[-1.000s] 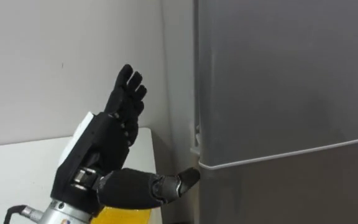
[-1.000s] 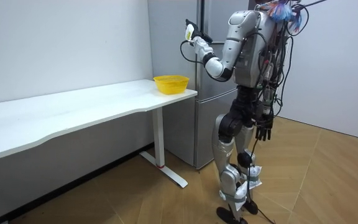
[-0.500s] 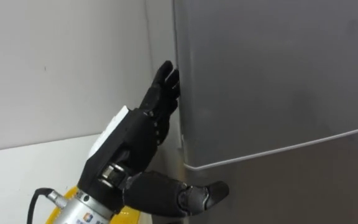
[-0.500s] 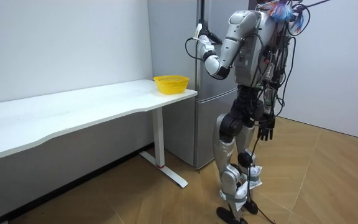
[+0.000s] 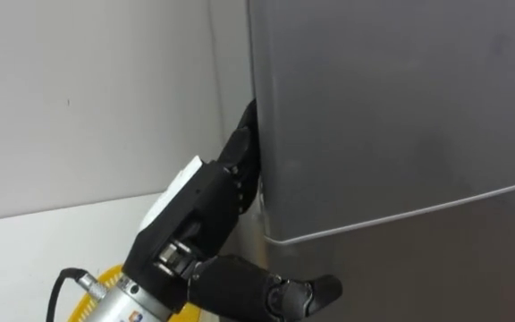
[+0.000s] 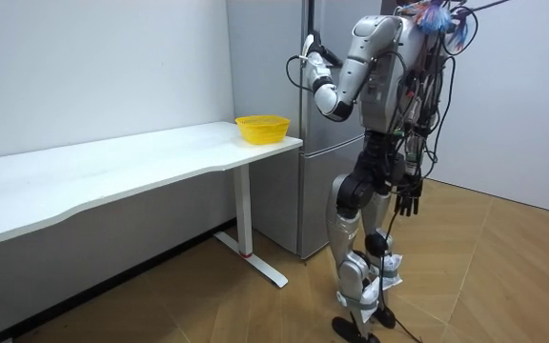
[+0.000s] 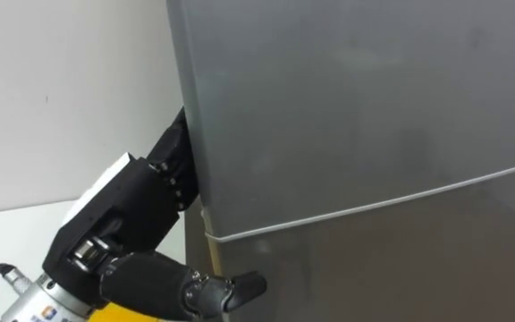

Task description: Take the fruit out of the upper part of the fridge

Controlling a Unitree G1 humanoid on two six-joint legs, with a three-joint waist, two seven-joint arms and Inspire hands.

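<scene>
The grey fridge fills the right of the eye views, its upper door (image 5: 401, 107) closed above the seam to the lower door (image 5: 418, 268). My left hand (image 5: 199, 201) is raised at the upper door's left edge. Its fingers (image 5: 242, 143) reach in behind that edge and are hidden there. The thumb (image 5: 307, 291) lies in front, just below the seam. In the room view I stand upright facing the fridge (image 6: 327, 143), left hand (image 6: 311, 50) up at the door. My right hand (image 6: 407, 201) hangs at my side with relaxed fingers.
A yellow basket (image 6: 262, 127) stands on the end of the white table (image 6: 112, 171) beside the fridge, below my left forearm. The white wall (image 5: 88, 89) runs behind the table. Wooden floor lies open on the room view's right.
My left hand has moved right from open air to the upper door's left edge. Its fingers have slipped in behind that edge. The right hand has stayed still.
</scene>
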